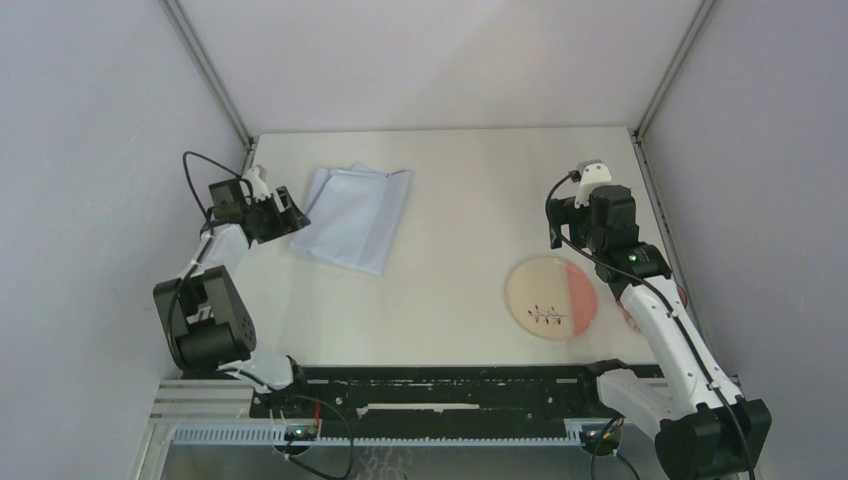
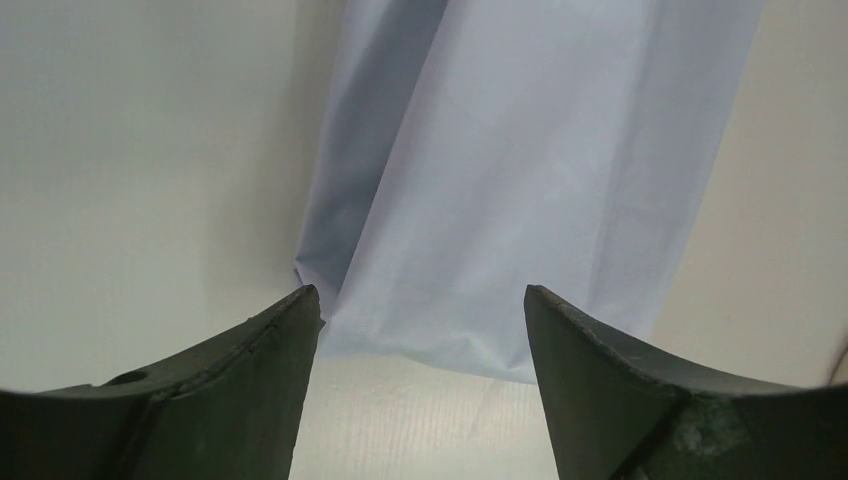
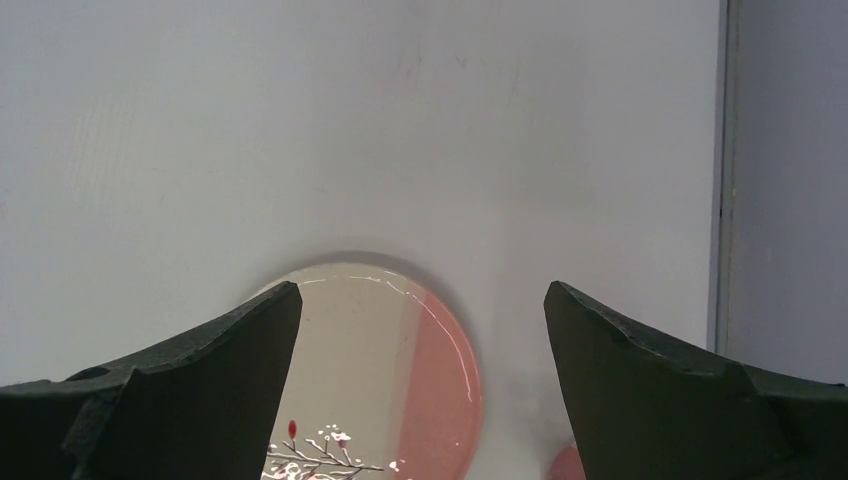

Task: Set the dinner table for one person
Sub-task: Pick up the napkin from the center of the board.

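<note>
Dinner table (image 1: 460,190), cream-white and flat, carries 2 main things. A folded pale-blue cloth (image 1: 355,215) lies at the far left. A round plate (image 1: 552,297) with a pink band and a twig pattern lies at the near right, well apart from the cloth.

The left gripper (image 2: 420,292) sits low at the cloth's near-left corner. Its 2 fingers are spread with the cloth's edge between them, and nothing is pinched yet. The right gripper (image 3: 422,285) hangs over bare table just beyond the plate's far rim, spread wide and empty. A small pink thing (image 3: 570,468) shows by the plate's right rim, too cut off to name.

The step in hand looks like taking the cloth to lay it as a napkin for 1 place. To do it well, the fingers should probably go down until both tips touch the table. They should then close on all the folded layers at the corner, not only the top 1. A low lift and a slow carry toward the plate should stop the fold from opening. The cloth would sit best flat, just beside the plate's left rim and not on it. The right arm can hold off.
</note>
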### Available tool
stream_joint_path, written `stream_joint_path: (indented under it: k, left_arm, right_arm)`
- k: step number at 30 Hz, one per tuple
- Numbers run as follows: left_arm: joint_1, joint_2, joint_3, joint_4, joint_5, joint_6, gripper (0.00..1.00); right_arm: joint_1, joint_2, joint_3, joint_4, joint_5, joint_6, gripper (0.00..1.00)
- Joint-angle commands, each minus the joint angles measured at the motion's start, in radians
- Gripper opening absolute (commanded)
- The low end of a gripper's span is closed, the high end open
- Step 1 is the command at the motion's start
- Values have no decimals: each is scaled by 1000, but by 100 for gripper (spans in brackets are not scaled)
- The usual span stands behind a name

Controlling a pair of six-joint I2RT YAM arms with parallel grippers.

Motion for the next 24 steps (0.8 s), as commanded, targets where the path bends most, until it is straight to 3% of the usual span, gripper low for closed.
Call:
stream_joint_path:
  k: [1,12,19,24]
  left_arm:
    - [20,6,2,-6,82,-48,79]
    - [30,53,-3,-9,140,-47,79]
    - [30,9,-41,2,-11,18,79]
    - [32,41,-36,-32,49,2,79]
  right_arm:
    - [20,-22,18,35,49,-21,100]
    - [59,8,8,55,119,-40,99]
    - [62,10,8,63,125,-40,99]
    - [68,-3,8,60,127,-38,99]
